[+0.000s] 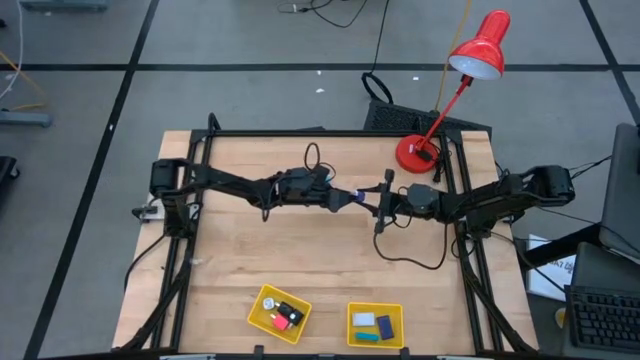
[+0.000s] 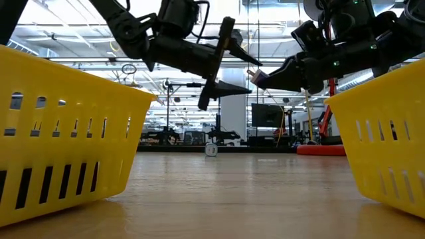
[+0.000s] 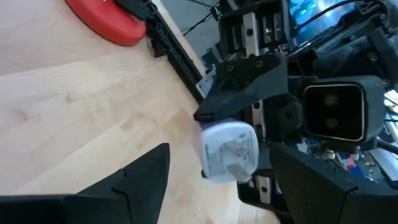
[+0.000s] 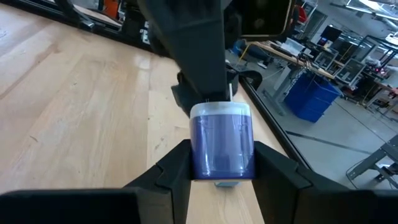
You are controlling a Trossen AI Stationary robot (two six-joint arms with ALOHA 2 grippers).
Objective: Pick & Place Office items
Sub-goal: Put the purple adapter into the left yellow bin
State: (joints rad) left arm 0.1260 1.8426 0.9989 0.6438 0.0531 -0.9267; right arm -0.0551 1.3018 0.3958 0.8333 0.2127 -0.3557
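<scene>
Both arms meet high over the table's middle. My right gripper [image 1: 370, 196] [image 4: 222, 165] is shut on a small purple-blue item [image 4: 222, 140] [image 1: 358, 193] with a white end. My left gripper [image 1: 349, 196] [image 3: 222, 163] is open and faces it, with one finger on either side of the item [image 3: 229, 151]. The other office items lie in two yellow trays at the near edge. The left tray [image 1: 262, 300] holds black, pink-red and white-silver ones. The right tray [image 1: 352, 312] holds light blue, dark and teal ones. My right gripper pinches the item's blue body [image 4: 200, 155] between its two fingers, one on each side. It comes level from the table's right, and the white end [image 4: 221, 111] sticks out past the fingertips. The item is lifted clear of the table. My left gripper stands around the item's white end [image 3: 214, 155]; I cannot tell whether its fingers touch it.
A red desk lamp stands on its base [image 1: 415, 153] at the far right corner. A black frame [image 1: 300, 133] runs along the table's edges. The two yellow trays [image 2: 66, 133] [image 2: 388, 133] flank the near edge. Bare wood [image 1: 300, 250] lies under the grippers.
</scene>
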